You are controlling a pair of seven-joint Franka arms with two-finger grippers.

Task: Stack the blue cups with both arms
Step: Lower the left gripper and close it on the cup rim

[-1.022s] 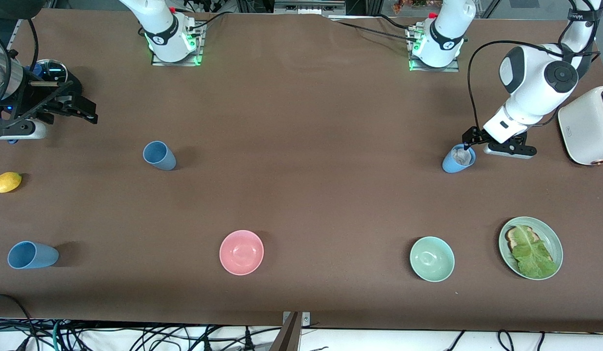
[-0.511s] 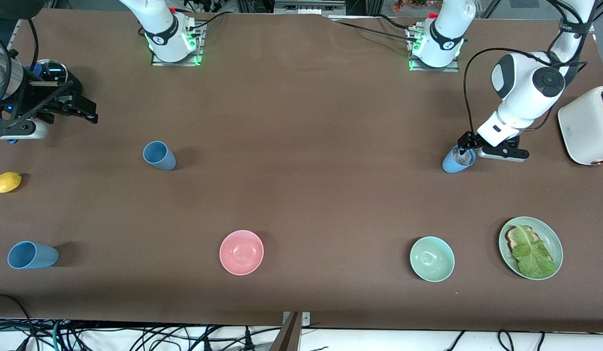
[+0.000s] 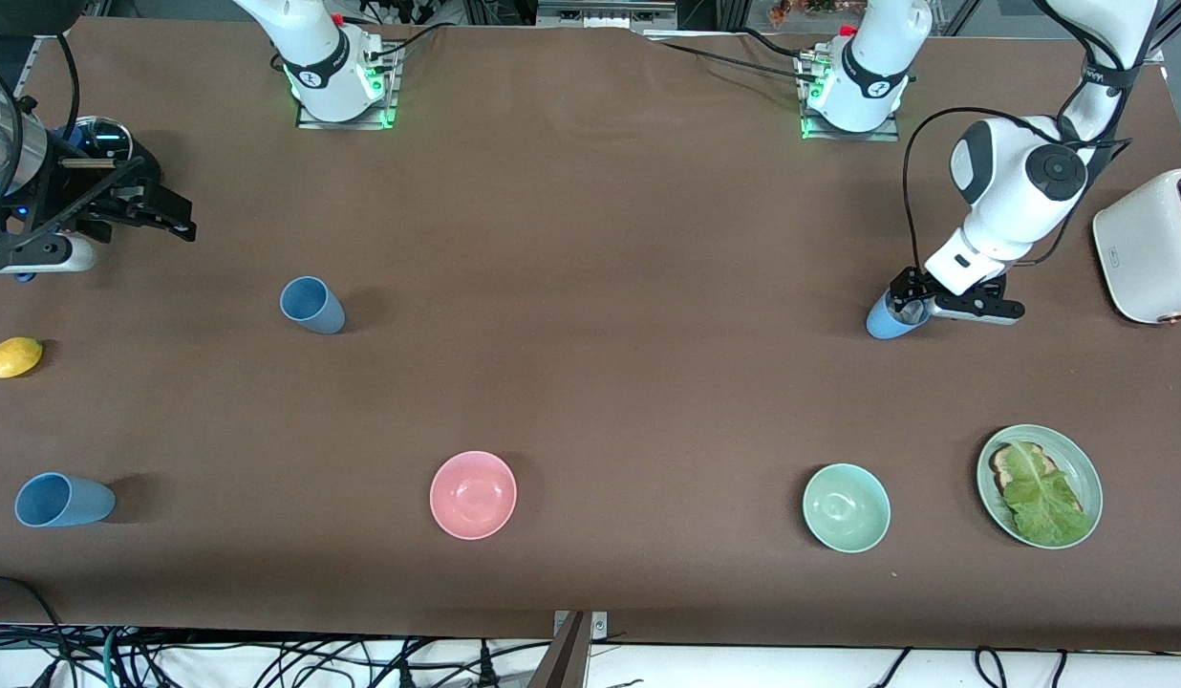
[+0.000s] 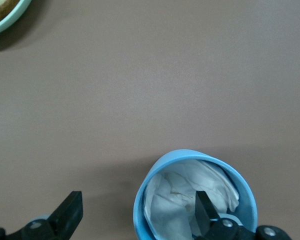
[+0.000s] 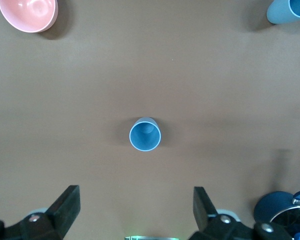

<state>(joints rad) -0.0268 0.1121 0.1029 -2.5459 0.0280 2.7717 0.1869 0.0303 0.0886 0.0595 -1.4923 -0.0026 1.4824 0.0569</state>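
Since earlier, we see left gripper [image 3: 904, 308] lowered, open, straddling the paper-stuffed cup's [image 3: 887, 320] rim mid-right; right gripper [image 3: 161, 218] open, waiting; nothing stacked.

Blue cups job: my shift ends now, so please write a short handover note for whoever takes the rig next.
Left gripper: open, down at the rim of the blue cup with crumpled paper inside, one finger inside it and one outside; nothing gripped yet.
Right gripper: open, empty, up in the air at the right arm's end of the table; its wrist view looks down on an upright blue cup.
Third blue cup: upright, nearer the front camera, at the right arm's end.
Done: nothing stacked.
Left: grasp the cups and nest them. The paper may block nesting.
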